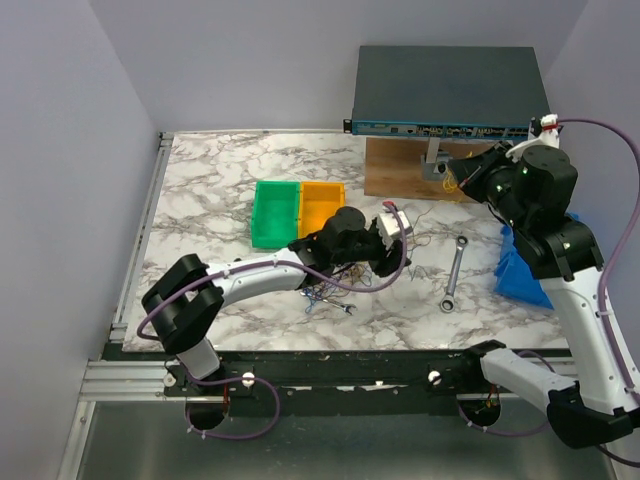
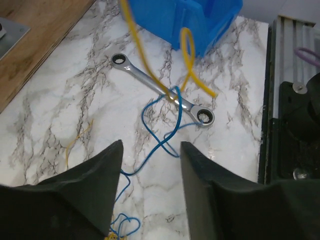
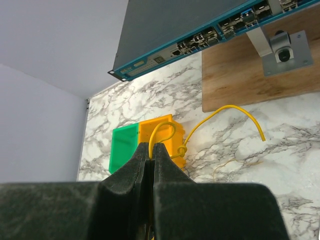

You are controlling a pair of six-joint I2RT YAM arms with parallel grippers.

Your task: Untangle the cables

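Observation:
The cables lie as a small tangled bunch (image 1: 325, 293) on the marble table, under my left arm. In the left wrist view a thin blue wire (image 2: 161, 139) loops over the marble and across a steel wrench (image 2: 162, 90). My left gripper (image 2: 151, 145) is open and empty just above that wire; in the top view it (image 1: 398, 250) is at the table's middle. My right gripper (image 3: 151, 146) is shut on a yellow wire (image 3: 225, 109) with a knot in it and holds it up in the air. In the top view it (image 1: 458, 172) is raised at the back right.
A green bin (image 1: 275, 212) and an orange bin (image 1: 322, 205) stand side by side at mid-table. A blue bin (image 1: 520, 265) lies at the right. The wrench (image 1: 453, 272) lies beside it. A network switch (image 1: 450, 90) sits over a wooden board (image 1: 405, 165) at the back.

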